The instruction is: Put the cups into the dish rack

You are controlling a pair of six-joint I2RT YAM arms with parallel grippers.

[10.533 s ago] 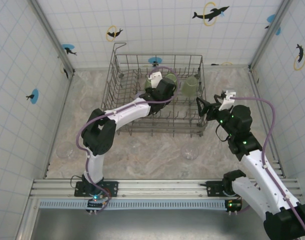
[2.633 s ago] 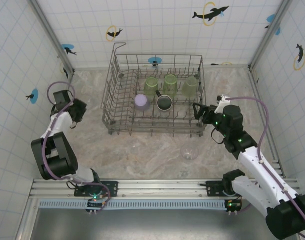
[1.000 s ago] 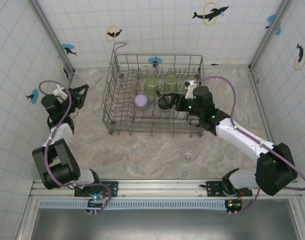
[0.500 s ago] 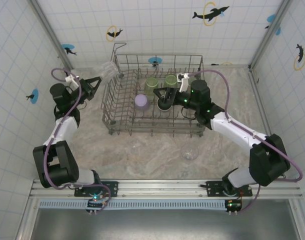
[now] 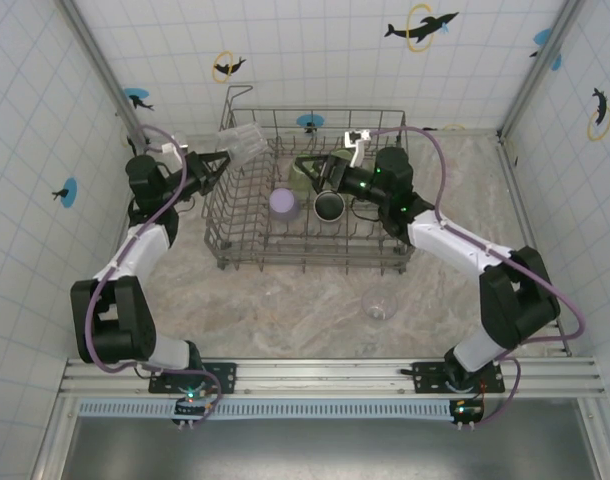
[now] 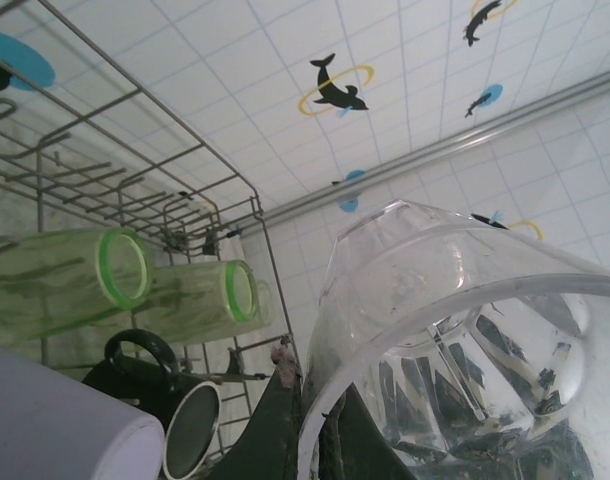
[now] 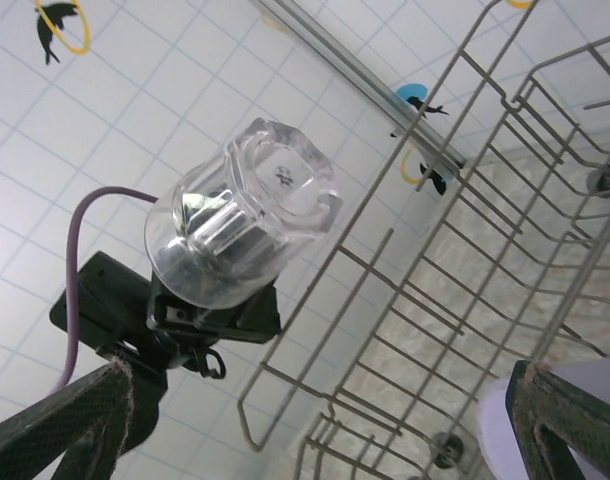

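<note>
Shows from above the dish rack (image 5: 217,215) on the table (image 5: 185,290), toward the far wall. Contains at its centre a lavender tumbler (image 5: 283,203), closed end uppermost, and just right of it a black mug (image 5: 329,206) with its dark base showing. Holds behind these the green tumblers (image 6: 70,290), largely covered overhead by the right arm. Leaves a second clear glass (image 5: 378,303) standing on the table, on the near side of the rack's near-right corner and apart from it.

Left gripper (image 5: 223,158): clamped on the rim of a clear glass (image 5: 243,143), raised and tipped on its side above the rack's far-left corner. Right gripper (image 5: 305,172): jaws spread wide, gripping nothing, above the far middle of the rack and pointing left at that glass.

Left wrist view adds the glass rim pinched between the dark fingers (image 6: 275,430), plus two green tumblers standing but seen sideways, mouths rightward, with part of a third beyond. Right wrist view adds the glass's thick faceted base, facing the lens, and the lavender tumbler at lower right.
</note>
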